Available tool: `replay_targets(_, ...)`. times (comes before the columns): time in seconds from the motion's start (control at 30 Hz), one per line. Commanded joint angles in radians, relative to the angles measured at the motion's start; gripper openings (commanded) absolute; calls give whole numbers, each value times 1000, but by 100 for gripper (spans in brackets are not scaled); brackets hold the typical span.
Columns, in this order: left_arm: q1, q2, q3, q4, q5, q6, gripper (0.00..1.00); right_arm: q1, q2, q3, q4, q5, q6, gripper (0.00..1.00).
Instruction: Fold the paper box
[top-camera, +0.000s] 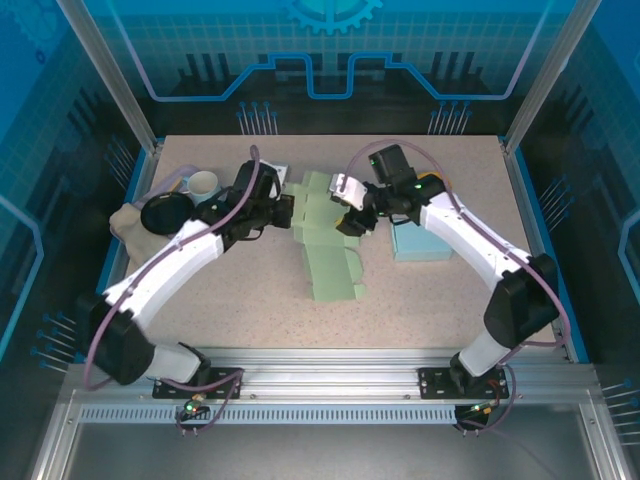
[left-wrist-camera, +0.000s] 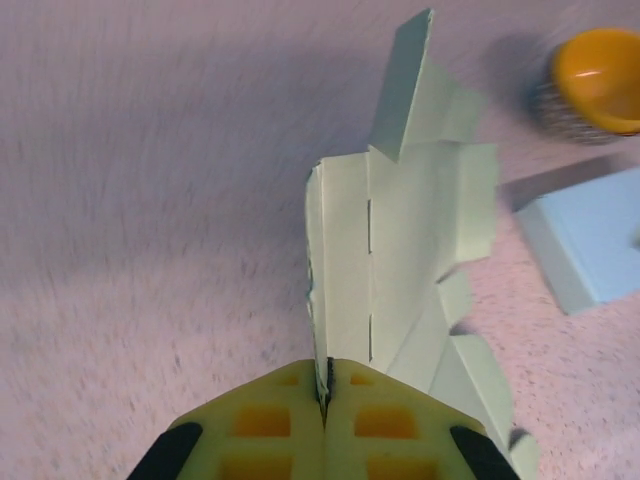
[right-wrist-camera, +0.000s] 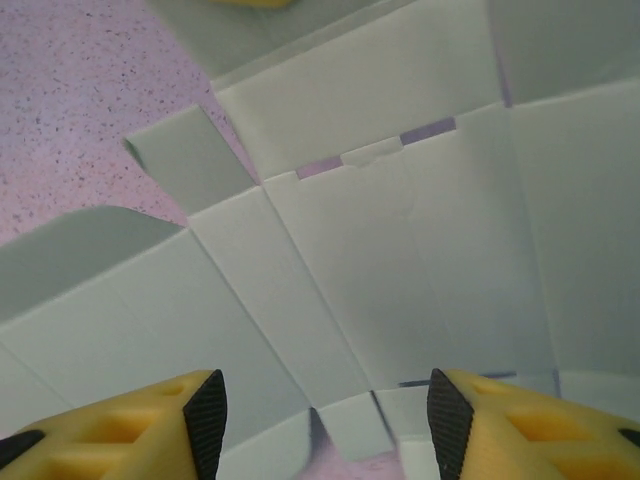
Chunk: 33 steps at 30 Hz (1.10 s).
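Far left on the counter (top-camera: 250, 290): black bowl (top-camera: 165, 214), white cup (top-camera: 203, 185) just behind it. Left fingers (left-wrist-camera: 280, 430) fully closed, pinching the left edge of the paper box (top-camera: 328, 255), with that edge lifted upright. Box is pale green, mostly unfolded, held up above mid-counter between both arms, some flaps partly raised. Right fingers (right-wrist-camera: 130, 435) stand apart, roughly half spread, gripping nothing, held over the box's far-right panels. Blue box (top-camera: 421, 243) sits right of it, near but apart.
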Motion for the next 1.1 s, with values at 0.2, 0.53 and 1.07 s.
replay_targets(0.2,-26,-282,-140,87,26,415,0,-127,-10,146,-68,-182,-299,59)
replay_targets(0.53,-26,-342,-227,181,66,458,0,-94,48,190,-148,-174,-324,60)
replay_targets(1.07,-26,-364,-259,204,43,455,0,-84,102,264,-353,-188,-428,34)
